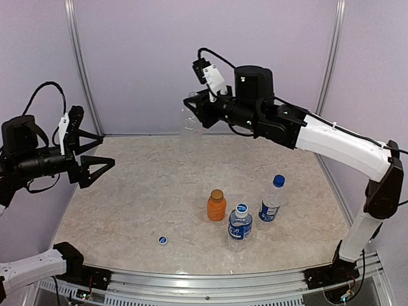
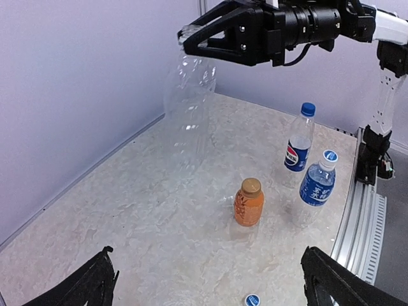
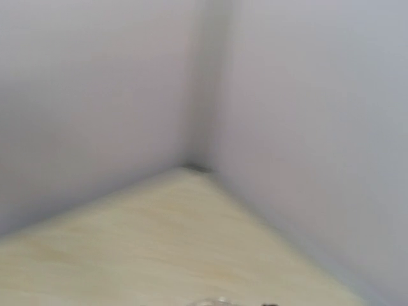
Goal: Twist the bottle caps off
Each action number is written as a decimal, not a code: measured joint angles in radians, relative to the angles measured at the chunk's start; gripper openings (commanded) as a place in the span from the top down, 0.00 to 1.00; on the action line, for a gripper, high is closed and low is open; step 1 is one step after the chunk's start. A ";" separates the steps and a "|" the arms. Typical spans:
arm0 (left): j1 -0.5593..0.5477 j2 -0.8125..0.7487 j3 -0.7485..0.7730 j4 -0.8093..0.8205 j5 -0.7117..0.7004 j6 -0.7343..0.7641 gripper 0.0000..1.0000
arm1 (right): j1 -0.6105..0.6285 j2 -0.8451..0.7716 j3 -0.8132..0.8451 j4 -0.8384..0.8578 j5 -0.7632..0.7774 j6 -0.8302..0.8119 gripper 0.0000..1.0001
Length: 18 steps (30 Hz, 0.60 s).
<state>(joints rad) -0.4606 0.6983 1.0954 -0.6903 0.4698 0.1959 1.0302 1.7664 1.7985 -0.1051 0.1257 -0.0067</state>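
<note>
My right gripper [image 1: 192,105] is raised near the back wall and shut on the neck of the clear unlabelled bottle [image 1: 189,131], which hangs below it with no cap on. Both also show in the left wrist view: the gripper [image 2: 194,37] and the bottle [image 2: 188,108]. A loose blue cap with a white mark [image 1: 163,240] lies on the table near the front. The orange juice bottle [image 1: 217,205] keeps its golden-brown cap. Two blue-labelled bottles [image 1: 240,224] [image 1: 271,204] stand capped to its right. My left gripper [image 1: 107,150] is open and empty, raised at the left.
The marbled table [image 1: 140,191] is walled at the back and sides, with a metal rail [image 1: 223,277] along the front. The right wrist view is blurred, showing only the table corner [image 3: 191,169] and the bottle's rim at the bottom edge.
</note>
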 measured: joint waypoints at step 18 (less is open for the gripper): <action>0.515 -0.236 -0.453 0.203 -0.108 -0.402 0.01 | -0.794 -0.410 -0.908 0.248 -0.018 -0.008 1.00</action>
<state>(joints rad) 0.0547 0.4622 0.6426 -0.4870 0.3622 -0.2066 0.2363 1.3560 0.8902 0.1429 0.1074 -0.0143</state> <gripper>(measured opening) 0.988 0.283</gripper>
